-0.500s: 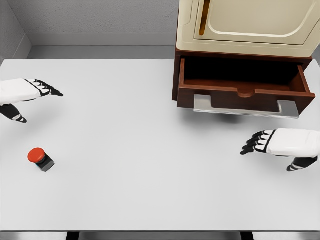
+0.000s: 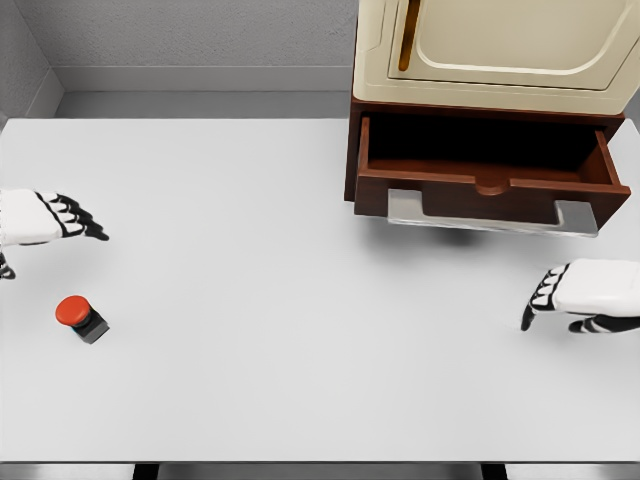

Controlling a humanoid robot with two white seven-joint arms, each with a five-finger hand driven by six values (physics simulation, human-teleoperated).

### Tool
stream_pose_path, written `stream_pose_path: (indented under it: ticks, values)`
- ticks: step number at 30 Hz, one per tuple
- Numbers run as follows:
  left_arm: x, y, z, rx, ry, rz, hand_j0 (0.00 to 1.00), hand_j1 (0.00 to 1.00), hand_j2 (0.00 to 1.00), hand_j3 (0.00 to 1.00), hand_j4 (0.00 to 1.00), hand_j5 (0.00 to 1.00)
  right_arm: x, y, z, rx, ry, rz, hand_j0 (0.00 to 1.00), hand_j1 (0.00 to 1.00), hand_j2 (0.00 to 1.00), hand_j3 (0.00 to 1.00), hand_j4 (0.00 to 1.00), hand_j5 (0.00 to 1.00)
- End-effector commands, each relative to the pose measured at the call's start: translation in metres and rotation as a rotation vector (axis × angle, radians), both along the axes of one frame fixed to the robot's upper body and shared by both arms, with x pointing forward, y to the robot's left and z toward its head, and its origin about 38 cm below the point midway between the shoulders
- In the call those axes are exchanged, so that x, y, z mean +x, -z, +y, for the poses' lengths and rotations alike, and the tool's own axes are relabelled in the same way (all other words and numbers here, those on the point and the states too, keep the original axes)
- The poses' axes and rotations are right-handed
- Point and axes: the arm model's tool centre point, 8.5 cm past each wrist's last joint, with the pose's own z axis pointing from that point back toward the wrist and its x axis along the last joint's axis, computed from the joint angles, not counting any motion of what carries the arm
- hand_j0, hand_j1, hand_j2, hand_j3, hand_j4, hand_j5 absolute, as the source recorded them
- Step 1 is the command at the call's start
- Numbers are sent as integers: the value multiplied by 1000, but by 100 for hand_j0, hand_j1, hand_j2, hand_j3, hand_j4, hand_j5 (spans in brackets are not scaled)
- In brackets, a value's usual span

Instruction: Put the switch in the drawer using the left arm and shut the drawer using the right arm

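The white bench carries a cream cabinet whose brown drawer stands pulled out and empty. The right hand hangs below the drawer with fingers relaxed, holding nothing. The left hand is apart too, just above the switch, which sits near the left edge of the bench. The switch is small, so a careless grasp could push it off that edge. No writing is readable anywhere.

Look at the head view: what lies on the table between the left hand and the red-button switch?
Nothing. The head view shows only bare white table between the left hand and the switch; the hand is apart from it.
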Motion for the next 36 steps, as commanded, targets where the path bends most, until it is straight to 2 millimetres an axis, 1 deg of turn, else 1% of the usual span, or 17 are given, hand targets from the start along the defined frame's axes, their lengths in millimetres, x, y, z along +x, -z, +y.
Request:
stream_pose_path:
  ticks: [1,2,3,4,6,8,12,14,17,18,19,21,24,26,30,33,36]
  values:
    - [-10,2,-9,-10,32,29,100,100,100,100,100,100,2,-2,-11,-14,33,4,48,48,48,48,48,48]
    - [-12,2,-15,-15,52,30,100,100,100,100,100,100,2,-2,-17,-23,48,11,47,47,47,47,47,47]
    - [-16,13,-16,-10,58,64,100,100,100,100,100,100,3,-1,-25,-9,78,24,45,45,45,45,45,45]
    - [-21,22,-19,-2,69,94,100,100,100,100,100,100,5,1,-37,1,124,40,45,45,45,45,45,45]
    - [-23,19,-16,-9,62,98,100,100,100,100,100,100,8,5,-56,6,193,58,45,45,45,45,45,45]
    - [-24,17,-12,0,55,100,100,100,100,100,100,100,9,6,-66,34,236,72,45,45,45,45,45,45]
    - [-26,17,-12,-6,57,107,100,100,100,100,100,100,9,4,-64,69,244,78,45,45,45,45,45,45]
    - [-39,28,-32,-10,123,147,100,100,100,100,100,100,10,4,-64,74,245,79,45,45,45,45,45,45]
    - [-39,30,-35,-15,132,150,100,100,100,100,100,100,9,4,-65,76,247,81,45,45,45,45,45,45]
    - [-39,30,-36,-17,132,150,100,100,100,100,100,100,9,2,-64,113,258,90,45,45,45,45,45,45]
    - [-40,30,-34,-14,131,150,100,100,100,100,100,100,8,-2,-68,104,266,90,45,45,45,45,45,45]
    - [-40,30,-33,-10,127,152,100,100,100,100,100,100,8,-2,-69,103,266,91,45,45,45,45,45,45]
    - [-40,28,-29,-3,119,150,94,94,94,94,94,94,8,-2,-69,103,266,91,45,45,45,45,45,45]
    - [-42,25,-22,13,105,150,93,93,93,93,93,93,8,-3,-69,103,266,88,46,46,46,46,46,46]
    - [-42,25,-22,15,104,150,92,92,92,92,92,92,10,-6,-67,125,268,84,45,45,45,45,45,45]
    - [-42,25,-21,15,101,151,83,83,83,83,83,83,11,-6,-65,134,265,81,46,46,46,46,46,46]
    - [-41,25,-21,14,101,151,79,79,79,79,79,79,12,-6,-65,136,264,80,47,47,47,47,47,47]
